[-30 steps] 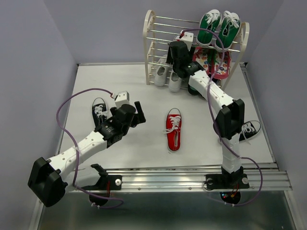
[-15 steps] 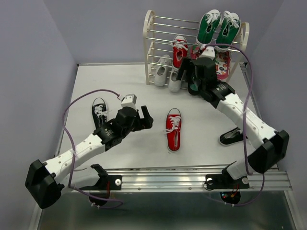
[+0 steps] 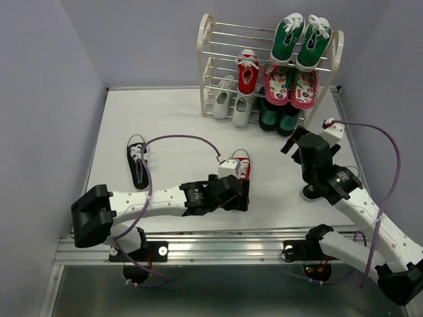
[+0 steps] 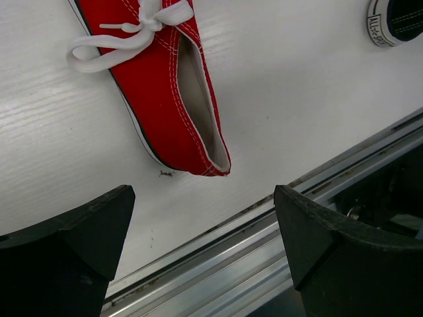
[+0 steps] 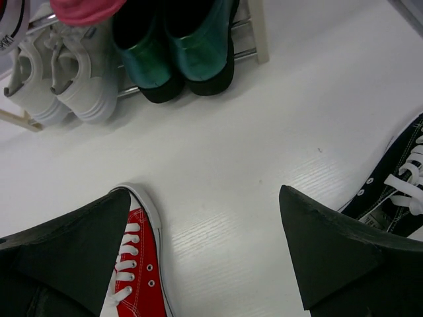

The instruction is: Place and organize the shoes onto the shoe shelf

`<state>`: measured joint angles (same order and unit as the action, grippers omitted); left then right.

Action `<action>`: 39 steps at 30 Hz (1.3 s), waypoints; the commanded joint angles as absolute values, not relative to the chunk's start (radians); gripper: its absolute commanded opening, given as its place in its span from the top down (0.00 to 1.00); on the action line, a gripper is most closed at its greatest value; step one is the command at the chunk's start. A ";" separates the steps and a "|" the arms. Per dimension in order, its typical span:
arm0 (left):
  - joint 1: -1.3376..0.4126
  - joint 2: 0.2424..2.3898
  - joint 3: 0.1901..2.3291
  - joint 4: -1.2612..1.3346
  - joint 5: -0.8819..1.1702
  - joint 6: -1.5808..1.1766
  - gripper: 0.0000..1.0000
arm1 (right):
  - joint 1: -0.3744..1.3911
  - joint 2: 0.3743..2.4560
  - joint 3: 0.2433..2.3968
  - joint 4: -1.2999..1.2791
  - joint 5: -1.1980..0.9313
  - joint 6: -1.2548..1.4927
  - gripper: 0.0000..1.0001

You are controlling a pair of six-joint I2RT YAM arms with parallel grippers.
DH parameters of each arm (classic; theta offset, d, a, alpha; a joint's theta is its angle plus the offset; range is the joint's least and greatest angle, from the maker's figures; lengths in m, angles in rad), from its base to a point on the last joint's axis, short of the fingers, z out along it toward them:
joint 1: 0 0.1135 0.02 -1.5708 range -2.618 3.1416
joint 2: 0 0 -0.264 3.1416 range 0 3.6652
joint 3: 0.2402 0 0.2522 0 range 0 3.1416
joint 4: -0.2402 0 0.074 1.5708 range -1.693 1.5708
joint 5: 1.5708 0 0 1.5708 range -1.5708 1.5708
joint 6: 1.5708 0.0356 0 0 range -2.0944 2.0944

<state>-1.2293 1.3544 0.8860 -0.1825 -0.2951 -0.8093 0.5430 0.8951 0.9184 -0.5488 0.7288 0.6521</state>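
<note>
The shoe shelf stands at the back. One red shoe lies on its middle tier, and the white pair is on the bottom tier. The second red shoe lies on the table. My open, empty left gripper hovers over its heel. One black shoe lies at the left. The other black shoe is partly hidden under my right arm. My right gripper is open and empty above the table in front of the shelf, between the red shoe's toe and that black shoe.
A green pair sits on the shelf's top tier, with a pink pair below it. Dark teal boots are at the bottom right. A metal rail runs along the table's near edge, just behind the red shoe's heel.
My right arm has drawn back from the shelf toward the right front, leaving a red shoe on the middle tier. My left arm has swung right, over the red shoe on the table.
</note>
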 commanded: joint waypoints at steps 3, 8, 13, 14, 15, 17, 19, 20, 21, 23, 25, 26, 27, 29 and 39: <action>-1.252 1.459 1.023 -0.264 -0.406 -0.868 0.01 | 0.545 0.821 0.905 -0.554 0.851 0.677 0.00; -1.252 1.572 1.101 -0.308 -0.400 -0.822 0.01 | 0.545 0.836 0.894 -0.555 0.877 0.673 0.00; -1.252 1.657 1.192 -0.376 -0.423 -0.810 0.01 | 0.545 0.844 0.879 -0.555 0.891 0.677 0.00; -1.250 1.683 1.203 -0.389 -0.428 -0.810 0.01 | 0.545 0.845 0.877 -0.554 0.897 0.678 0.00; -1.252 1.695 1.227 -0.417 -0.431 -0.814 0.01 | 0.545 0.844 0.876 -0.555 0.906 0.678 0.00; -1.252 1.727 1.249 -0.446 -0.443 -0.824 0.01 | 0.545 0.842 0.871 -0.555 0.917 0.678 0.00; -1.250 1.747 1.279 -0.488 -0.459 -0.836 0.03 | 0.545 0.838 0.868 -0.555 0.934 0.678 0.00; -1.252 1.756 1.288 -0.503 -0.465 -0.850 0.05 | 0.545 0.835 0.864 -0.554 0.939 0.680 0.00; -1.252 1.772 1.304 -0.527 -0.468 -0.857 0.06 | 0.545 0.830 0.862 -0.555 0.946 0.681 0.00; -1.252 1.784 1.313 -0.535 -0.468 -0.859 0.13 | 0.545 0.828 0.857 -0.555 0.954 0.683 0.00; -1.252 1.805 1.331 -0.546 -0.465 -0.854 0.17 | 0.545 0.822 0.857 -0.555 0.950 0.683 0.00; -1.252 1.813 1.339 -0.549 -0.465 -0.848 0.18 | 0.545 0.821 0.857 -0.555 0.950 0.684 0.00; -1.252 1.830 1.353 -0.560 -0.466 -0.847 0.20 | 0.545 0.819 0.857 -0.554 0.950 0.686 0.00; -1.250 1.842 1.362 -0.566 -0.465 -0.845 0.27 | 0.545 0.818 0.857 -0.555 0.953 0.683 0.00; -1.233 1.861 1.358 -0.577 -0.456 -0.847 0.74 | 0.545 0.805 0.856 -0.555 0.971 0.680 0.00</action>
<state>-1.2434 1.8637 1.3270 -0.5255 -0.4263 -0.8478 0.5430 0.8288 0.8547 -0.5709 0.9108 0.6640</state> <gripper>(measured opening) 0.354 0.995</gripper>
